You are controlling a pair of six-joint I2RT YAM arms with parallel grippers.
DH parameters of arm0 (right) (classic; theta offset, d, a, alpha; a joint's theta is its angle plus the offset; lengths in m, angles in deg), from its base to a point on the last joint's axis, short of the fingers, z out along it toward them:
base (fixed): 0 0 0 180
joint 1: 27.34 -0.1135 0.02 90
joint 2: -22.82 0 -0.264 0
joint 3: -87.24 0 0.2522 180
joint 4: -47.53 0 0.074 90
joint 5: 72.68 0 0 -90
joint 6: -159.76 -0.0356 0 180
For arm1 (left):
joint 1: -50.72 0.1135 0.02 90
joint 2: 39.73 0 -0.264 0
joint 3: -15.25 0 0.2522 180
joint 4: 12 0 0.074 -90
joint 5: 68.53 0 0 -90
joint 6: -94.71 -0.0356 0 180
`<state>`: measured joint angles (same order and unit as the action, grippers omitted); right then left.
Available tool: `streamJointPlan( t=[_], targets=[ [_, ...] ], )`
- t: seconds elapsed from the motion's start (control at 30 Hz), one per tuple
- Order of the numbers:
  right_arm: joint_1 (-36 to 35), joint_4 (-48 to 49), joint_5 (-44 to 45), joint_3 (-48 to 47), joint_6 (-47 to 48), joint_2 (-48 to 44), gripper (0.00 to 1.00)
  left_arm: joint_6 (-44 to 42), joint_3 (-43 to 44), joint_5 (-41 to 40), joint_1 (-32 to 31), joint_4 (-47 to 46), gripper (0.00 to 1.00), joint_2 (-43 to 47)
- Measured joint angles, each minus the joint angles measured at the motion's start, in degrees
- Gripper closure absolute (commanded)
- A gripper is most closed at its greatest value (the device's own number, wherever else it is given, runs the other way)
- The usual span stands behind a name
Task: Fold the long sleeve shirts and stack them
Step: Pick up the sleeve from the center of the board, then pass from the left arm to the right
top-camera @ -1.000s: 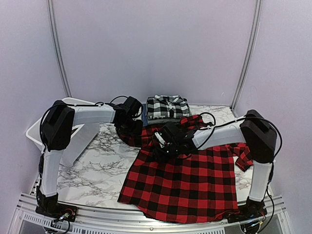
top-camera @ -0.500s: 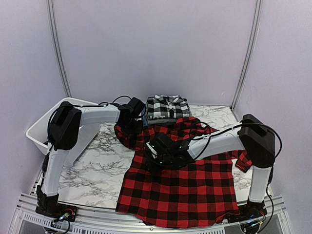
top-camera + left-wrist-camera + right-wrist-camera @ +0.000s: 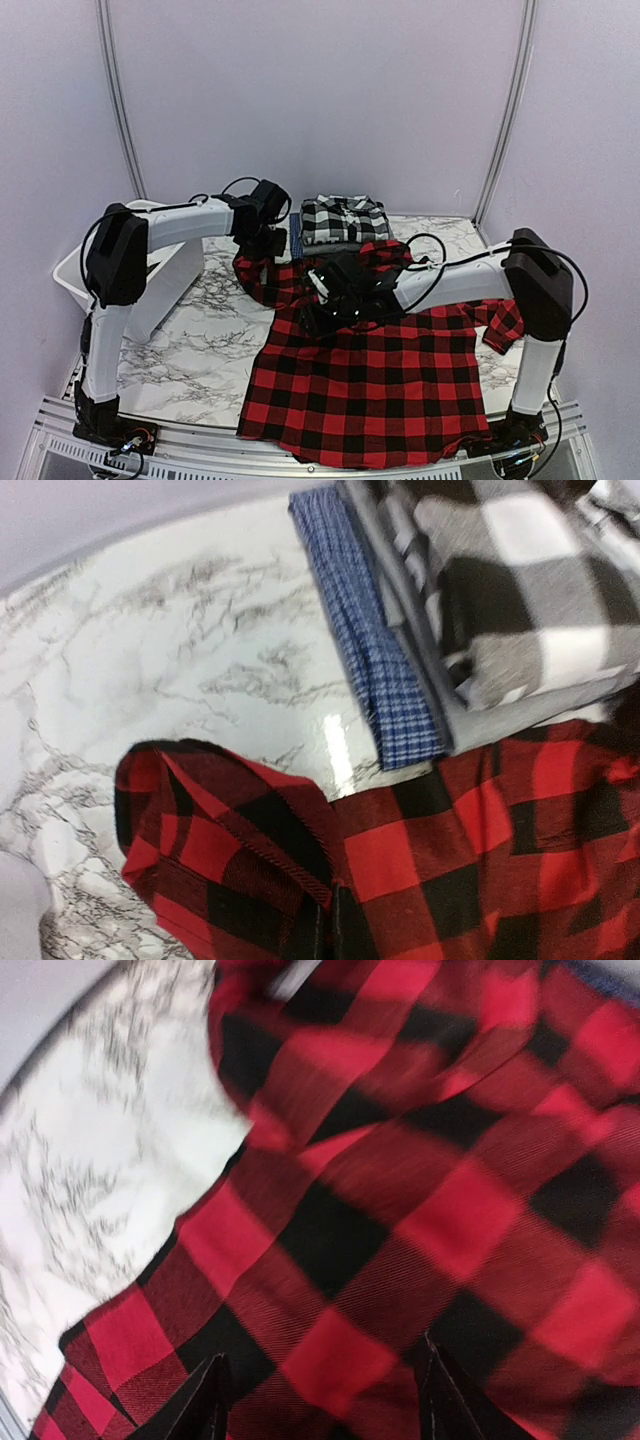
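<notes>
Over marble table (image 3: pixel 190 350), left gripper (image 3: pixel 262 248) pinches red-and-black shirt (image 3: pixel 380 370); right gripper (image 3: pixel 322 1360) gapes open

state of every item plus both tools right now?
red check shirt: unfolded, spread flat
plaid shirt: folded, topmost
grey shirt: folded, under plaid shirt
blue shirt: folded, under grey shirt
left tool: shut on red check shirt
right tool: open over red check shirt

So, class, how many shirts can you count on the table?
4. The red-and-black check shirt lies spread at the front; behind it, a folded stack holds the black-and-white plaid shirt on top, plus a grey shirt and a blue shirt. Others may be hidden inside.
</notes>
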<state>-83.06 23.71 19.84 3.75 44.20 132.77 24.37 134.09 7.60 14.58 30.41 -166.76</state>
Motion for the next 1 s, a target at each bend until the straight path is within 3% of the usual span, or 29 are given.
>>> streamJointPlan(
  t=[0.2,0.37,0.53,0.7,1.0],
  targets=[
    [5.97,3.69,2.16,3.50,0.33,-11.43,0.34,-0.33,4.22,5.44,0.04,-0.09,1.00,10.97],
    [6.73,11.06,2.27,5.88,1.79,-17.66,0.28,7.02,5.90,15.69,0.04,-3.21,1.00,18.71],
    [6.80,19.50,0.59,10.80,1.84,-21.62,0.16,20.61,-2.80,26.84,0.07,-13.18,1.00,23.28],
    [7.02,26.84,-0.59,15.17,2.10,-24.04,0.10,34.32,-12.96,34.32,0.11,-24.20,1.00,23.61],
    [7.06,31.17,-0.57,16.33,3.15,-22.80,0.06,47.63,-19.19,39.19,0.26,-34.47,1.00,24.00]
  ],
)
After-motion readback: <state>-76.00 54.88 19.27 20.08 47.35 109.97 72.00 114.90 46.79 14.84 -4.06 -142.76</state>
